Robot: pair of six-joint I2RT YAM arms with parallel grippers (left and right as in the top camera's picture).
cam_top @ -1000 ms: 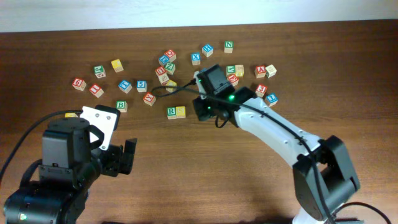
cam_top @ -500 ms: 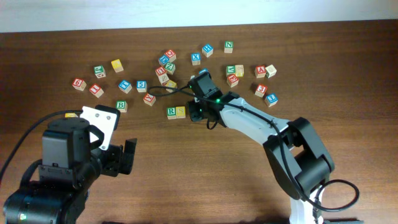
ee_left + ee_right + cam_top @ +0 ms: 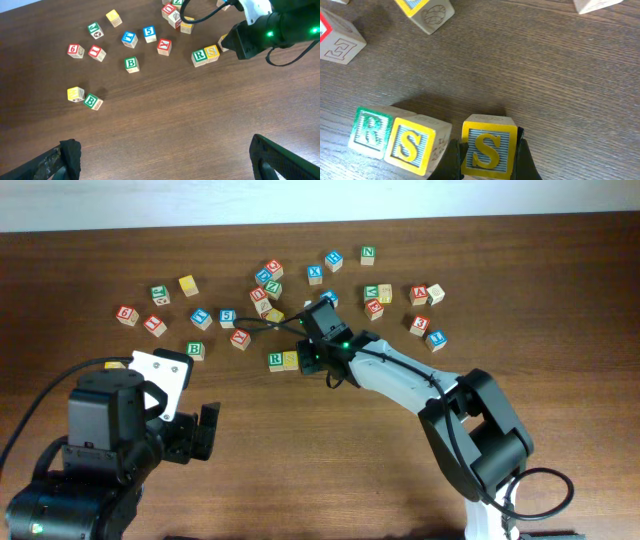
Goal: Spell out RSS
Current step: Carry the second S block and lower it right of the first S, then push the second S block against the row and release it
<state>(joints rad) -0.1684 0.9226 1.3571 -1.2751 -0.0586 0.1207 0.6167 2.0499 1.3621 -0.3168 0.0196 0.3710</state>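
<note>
The green R cube (image 3: 368, 131) and a yellow S cube (image 3: 411, 144) sit side by side on the table; both also show in the overhead view, the R cube (image 3: 275, 360) left of the S cube (image 3: 290, 359), and in the left wrist view, R cube (image 3: 199, 56) and S cube (image 3: 212, 52). My right gripper (image 3: 487, 159) is shut on the second yellow S cube (image 3: 487, 147), just right of the first S cube. In the overhead view the right gripper (image 3: 312, 358) hides that cube. My left gripper (image 3: 162, 160) is open and empty over bare table, near the front left.
Several other letter cubes lie scattered across the far half of the table, including a green B cube (image 3: 195, 350) and a red Y cube (image 3: 239, 338). Two cubes (image 3: 424, 11) lie just beyond the row. A black cable (image 3: 270, 325) loops behind the right gripper.
My right gripper has moved left with the S cube, from a gap away to just beside the first S cube. The left arm has not moved.
</note>
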